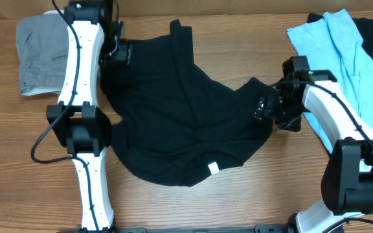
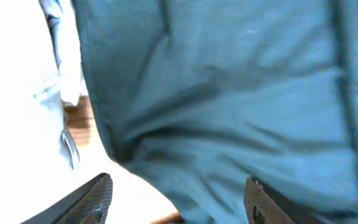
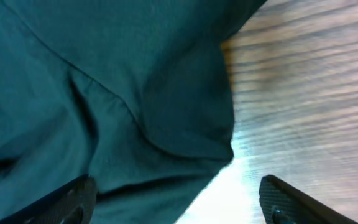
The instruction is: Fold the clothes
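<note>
The crumpled black cotton T-shirt lies unfolded across the middle of the wooden surface, its small white label turned up toward the near edge. The left pincer hangs at the shirt's far-left corner and the right pincer at the flap pointing to the right edge. Both are released, fingers spread wide, gripping nothing.

The cloth under each is bunched into ridges, so closing here could catch a wrinkle or a double layer instead of the hem, and the fold would then drag lopsided. In the right wrist view one finger sits over bare wood past the cloth's edge, so a shallow bite may slip off. Uneven lifting between the two sides would probably twist the shirt.

The folded grey garment at the far-left corner lies just beside the left arm, and the light-blue garment at the far-right corner is near the right one. A wide sweep could snag either.
</note>
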